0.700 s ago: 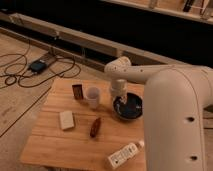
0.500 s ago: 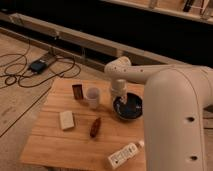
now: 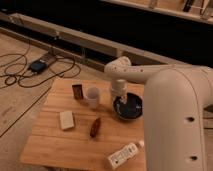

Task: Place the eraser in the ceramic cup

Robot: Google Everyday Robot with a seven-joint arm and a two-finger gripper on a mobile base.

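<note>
Hovering with the gripper (image 3: 121,99) above the dark bowl (image 3: 135,116), not showing how wide it gapes; eyeing the eraser (image 3: 77,91) standing just beside the ceramic cup (image 3: 92,96), judging it light, stiff, best pinched across its narrow faces.

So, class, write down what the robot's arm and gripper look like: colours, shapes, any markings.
The arm is off-white: smooth, thick, rounded tubular shells with a few small dark dots on the nearest segment. No cables or lettering show. The gripper, over the dark bowl, is pale too, below a short pale cylindrical wrist.
</note>
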